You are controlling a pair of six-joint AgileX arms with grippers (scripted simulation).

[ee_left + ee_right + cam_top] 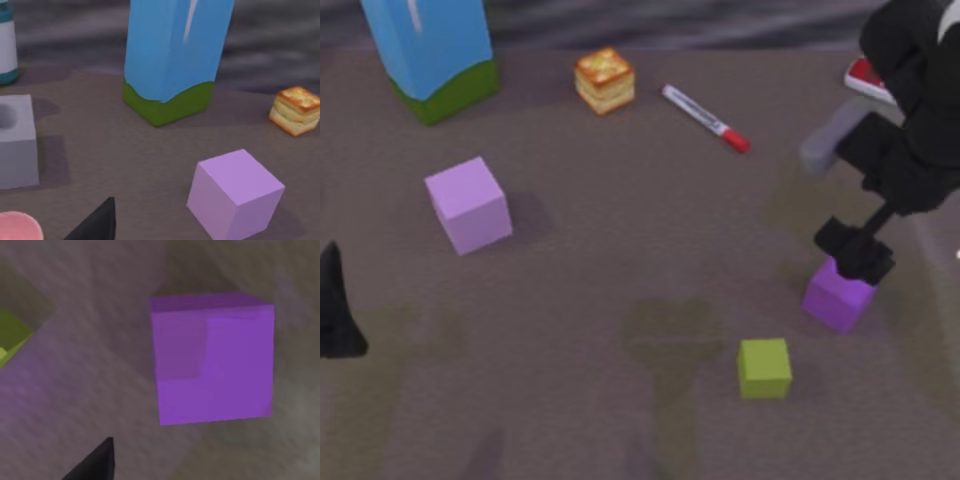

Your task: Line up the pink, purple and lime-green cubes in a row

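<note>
1. Right gripper (857, 252) is directly above the purple cube (837, 296) at the desk's right; finger state cannot be determined.
2. Lime-green cube (764, 367) sits near it, front-left.
3. Pink cube (468, 205) sits far left.
4. Left gripper (337, 308) is parked at the left edge.

Table (620, 260): dull brown-grey top, mottled.
Far left: blue carton with green base (435, 50), standing upright.
Far middle: orange-yellow patterned block (604, 80); just right of it a red-capped marker (705, 118), lying slantwise.
Far right: red object (868, 78) at the edge, partly hidden.
Left: pink cube (468, 205).
Right: purple cube (837, 296).
Near right: lime-green cube (764, 368), near the purple one, apart from it.
</note>
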